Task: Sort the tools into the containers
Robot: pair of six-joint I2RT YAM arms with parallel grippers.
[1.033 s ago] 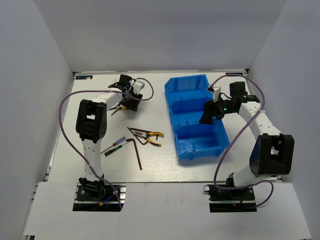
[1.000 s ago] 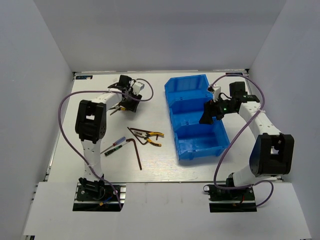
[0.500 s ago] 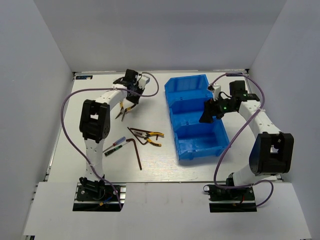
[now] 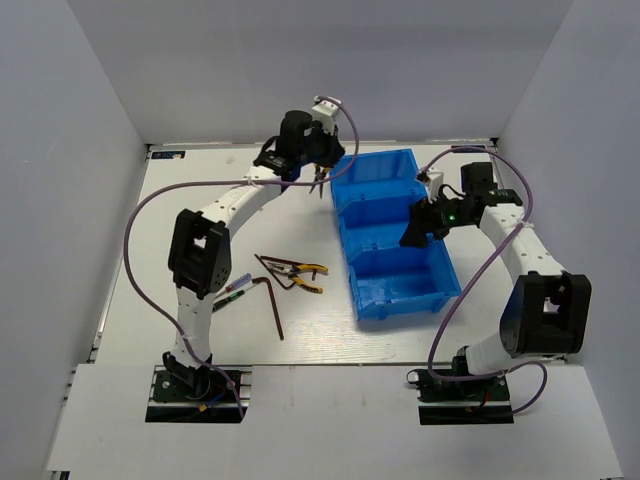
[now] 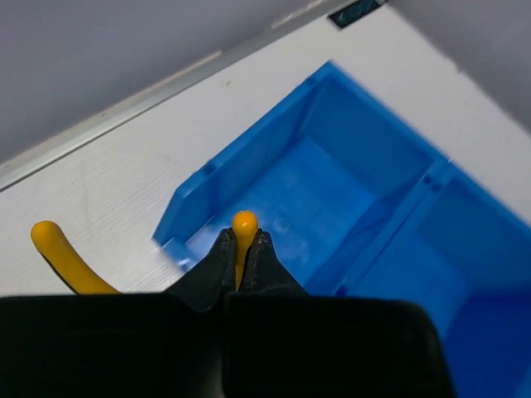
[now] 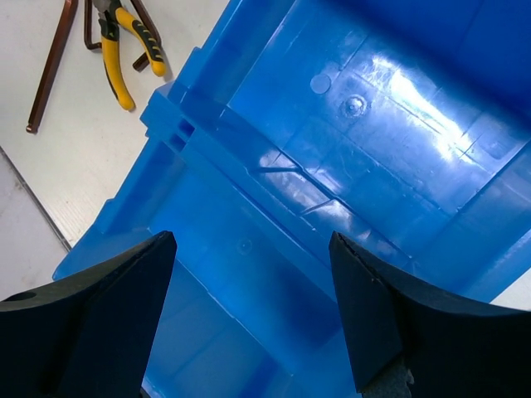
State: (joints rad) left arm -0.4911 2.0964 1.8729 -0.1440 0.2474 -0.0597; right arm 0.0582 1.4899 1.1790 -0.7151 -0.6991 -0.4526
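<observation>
My left gripper [image 4: 314, 168] is shut on one yellow handle of a pair of pliers [image 5: 243, 232]. It holds them in the air at the far left corner of the blue containers [image 4: 372, 160]. The pliers' other handle [image 5: 56, 254] sticks out to the left, and the far compartment [image 5: 311, 186] lies just below. My right gripper [image 4: 411, 236] hangs open over the middle compartment [image 6: 332, 141], with nothing between its fingers [image 6: 108, 315]. On the table left of the containers lie a second pair of pliers [image 4: 298, 272], a brown hex key [image 4: 273, 306] and a small screwdriver [image 4: 231, 291].
The containers stand right of centre, running from far to near. The loose tools lie together left of them, also seen as pliers [image 6: 124, 50] and hex key [image 6: 51, 75] in the right wrist view. White walls close in the table on three sides.
My left gripper shut on the pliers at the back left of the table, lifted them and carried them right to the containers' far corner. The right arm has barely moved.
</observation>
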